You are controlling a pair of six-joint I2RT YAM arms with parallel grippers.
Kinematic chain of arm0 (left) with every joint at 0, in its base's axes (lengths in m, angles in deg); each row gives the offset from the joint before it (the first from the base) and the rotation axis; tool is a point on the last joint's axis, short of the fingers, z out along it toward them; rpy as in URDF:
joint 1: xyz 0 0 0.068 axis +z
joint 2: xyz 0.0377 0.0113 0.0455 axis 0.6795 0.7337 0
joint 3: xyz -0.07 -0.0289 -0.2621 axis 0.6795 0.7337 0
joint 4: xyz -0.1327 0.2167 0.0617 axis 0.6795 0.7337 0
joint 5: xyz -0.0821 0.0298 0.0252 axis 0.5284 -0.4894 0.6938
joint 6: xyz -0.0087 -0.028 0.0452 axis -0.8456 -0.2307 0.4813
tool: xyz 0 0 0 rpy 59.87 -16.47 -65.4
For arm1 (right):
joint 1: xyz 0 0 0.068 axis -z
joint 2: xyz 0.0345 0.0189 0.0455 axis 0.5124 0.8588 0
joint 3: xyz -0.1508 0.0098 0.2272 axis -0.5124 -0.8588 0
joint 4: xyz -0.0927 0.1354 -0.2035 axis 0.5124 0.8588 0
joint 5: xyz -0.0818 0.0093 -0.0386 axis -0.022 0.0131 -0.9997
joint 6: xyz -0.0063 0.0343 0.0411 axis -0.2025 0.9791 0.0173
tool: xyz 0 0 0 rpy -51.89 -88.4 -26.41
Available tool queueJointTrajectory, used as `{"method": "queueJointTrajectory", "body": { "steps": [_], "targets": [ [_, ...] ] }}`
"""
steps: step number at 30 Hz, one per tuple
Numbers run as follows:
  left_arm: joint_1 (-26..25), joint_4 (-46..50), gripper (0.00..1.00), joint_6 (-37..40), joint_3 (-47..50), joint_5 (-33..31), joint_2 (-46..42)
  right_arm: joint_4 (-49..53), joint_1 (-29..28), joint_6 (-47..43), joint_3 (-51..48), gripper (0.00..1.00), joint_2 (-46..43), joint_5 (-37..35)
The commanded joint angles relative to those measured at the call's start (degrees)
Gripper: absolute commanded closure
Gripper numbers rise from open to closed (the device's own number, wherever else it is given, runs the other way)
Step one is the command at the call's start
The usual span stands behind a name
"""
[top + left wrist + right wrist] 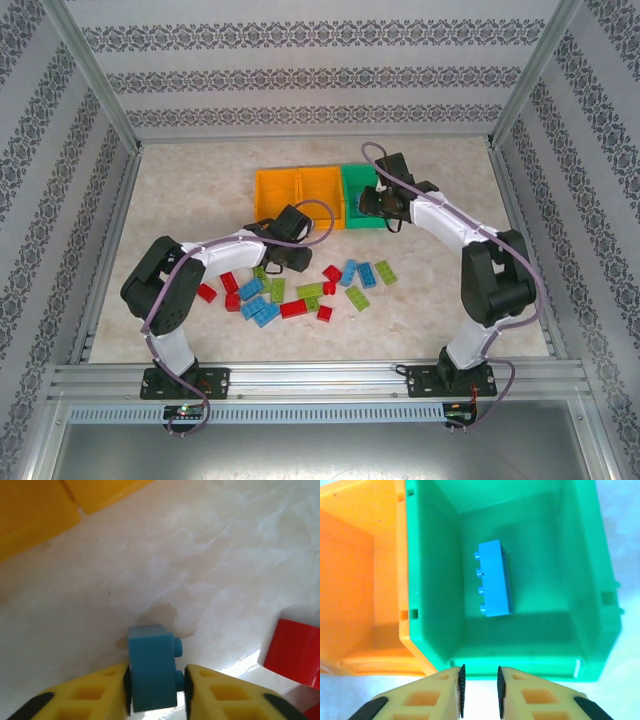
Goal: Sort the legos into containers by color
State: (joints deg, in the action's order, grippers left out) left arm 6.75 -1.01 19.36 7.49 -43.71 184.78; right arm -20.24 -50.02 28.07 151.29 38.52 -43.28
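Note:
My left gripper (pixel 156 680) is shut on a small blue lego (pixel 150 665), held just above the pale table. In the top view this gripper (pixel 270 255) sits in front of the two orange containers (pixel 297 187), beside the loose legos (pixel 290 290), several red, blue and light green ones. My right gripper (pixel 480 680) hangs part open and holds nothing at the near rim of the green container (pixel 435 580), where a long blue lego (pixel 494 579) lies on the floor. From above, the right gripper (pixel 385 205) covers part of the green container (pixel 355 185).
A red lego (pixel 295 652) lies right of the left fingers. Orange container corners (pixel 30 515) show at that view's upper left. An orange container (pixel 360 580) adjoins the green one. Metal frame posts and patterned walls bound the table (pixel 180 200).

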Motion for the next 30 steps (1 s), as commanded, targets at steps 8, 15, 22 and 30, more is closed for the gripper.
{"method": "queueJointTrajectory", "body": {
  "steps": [8,15,22,30],
  "targets": [
    [-2.53,-2.89,0.81,-1.08,-8.81,7.73,-2.38,-4.36,4.69,-0.02,-16.84,0.69,-10.39,-1.88],
    [-2.63,-2.19,0.82,-2.22,-25.38,13.13,6.08,-5.24,0.53,-0.82,-23.49,0.62,-15.9,-2.52],
    [-2.53,7.8,0.83,-1.9,-46.98,11.99,20.87,-3.34,-4.97,1.32,-29.17,0.57,-21.9,-5.0],
    [-1.59,13.11,0.83,-5.88,-63.66,9.59,33.74,-4.07,-10.44,4.23,-34.49,0.48,-24.91,-6.32]
  ]
}}
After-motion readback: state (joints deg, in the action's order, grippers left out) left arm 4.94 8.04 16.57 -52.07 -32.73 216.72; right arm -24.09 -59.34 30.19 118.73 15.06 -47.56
